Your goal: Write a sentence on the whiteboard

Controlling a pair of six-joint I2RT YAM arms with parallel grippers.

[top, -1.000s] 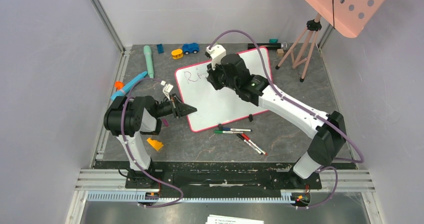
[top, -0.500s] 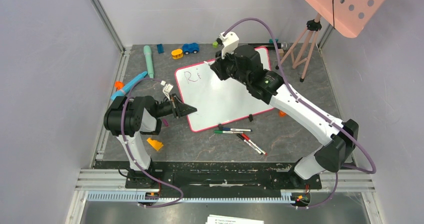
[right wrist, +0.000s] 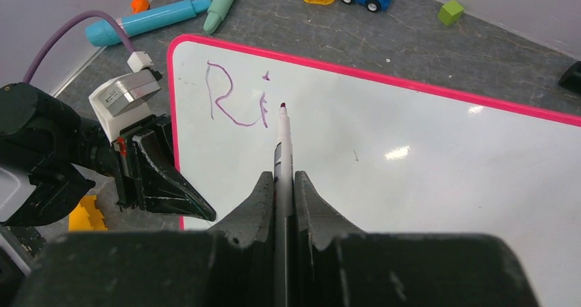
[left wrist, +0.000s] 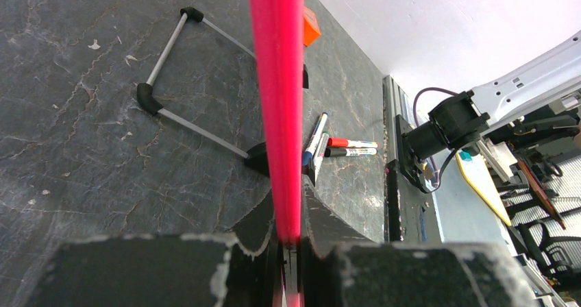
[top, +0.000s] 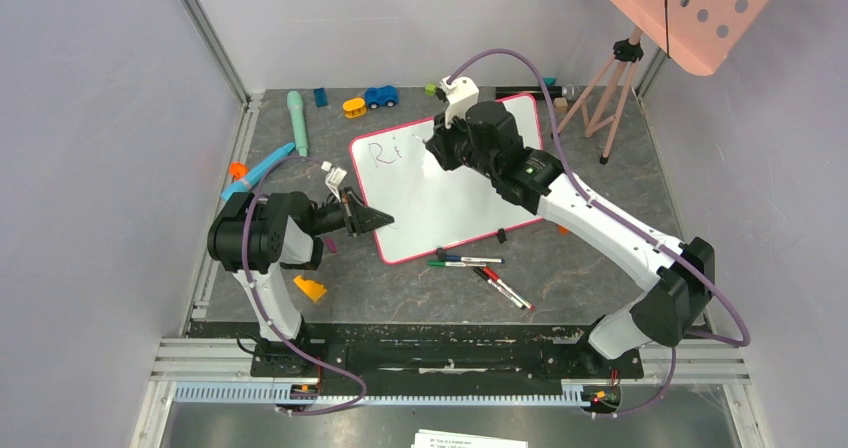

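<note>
Clamping the flat pink-rimmed whiteboard (right wrist: 411,156) between my left fingers (left wrist: 329,221), I should land the slim purple-tipped marker (right wrist: 282,142), pinched in my right fingers (right wrist: 312,207), lightly beside the purplish "Ri" (right wrist: 233,105).

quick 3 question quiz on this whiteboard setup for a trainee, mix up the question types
1. True or false: the left end effector clamps the rim of the whiteboard.
2. The right end effector holds: A a marker, B an eraser, C nothing.
3. Which letters of the sentence are on the board?
Key: 1 true; 2 A; 3 Ri.
</note>
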